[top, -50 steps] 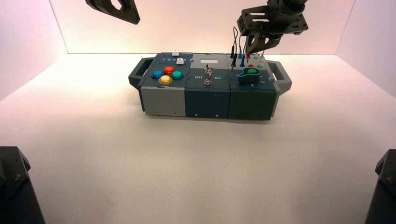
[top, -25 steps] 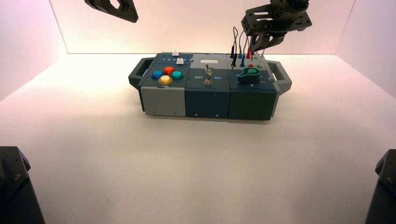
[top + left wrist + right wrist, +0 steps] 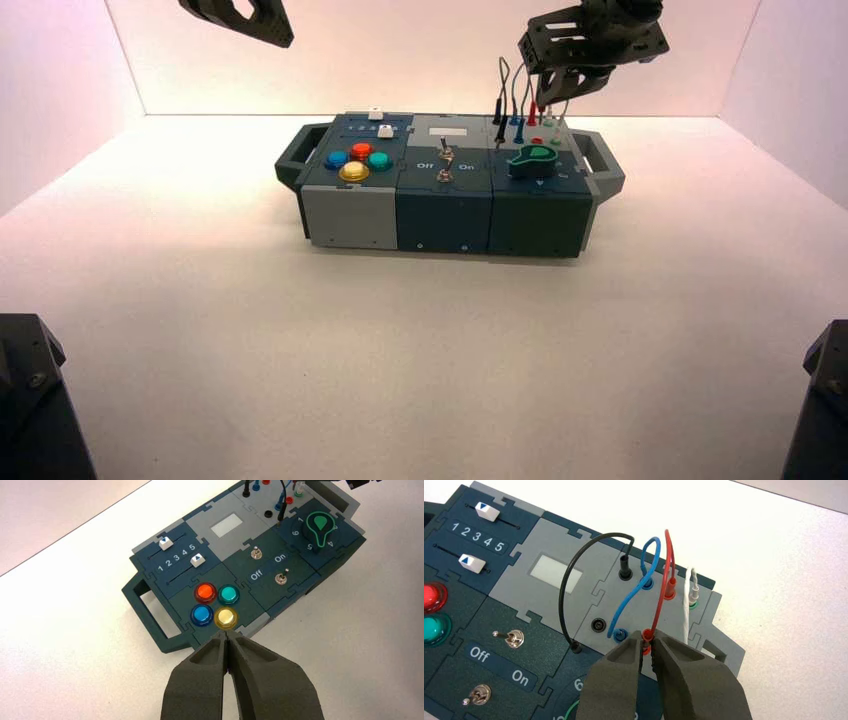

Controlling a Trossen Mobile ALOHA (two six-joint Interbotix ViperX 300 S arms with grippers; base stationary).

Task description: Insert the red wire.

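Pinches one slim red plug of the thin, arched red wire [image 3: 660, 607] in the fingertips of the right gripper [image 3: 647, 639], right at the near red socket [image 3: 646, 651] on the box's grey right part; has the other plug seated in the far red socket [image 3: 669, 596]; holds the left gripper [image 3: 226, 634] pressed together, idle, over the left side; reads "Off" and "On" by two metal toggle switches [image 3: 256, 553], "1 2 3 4 5" between two white slider caps [image 3: 197, 560].
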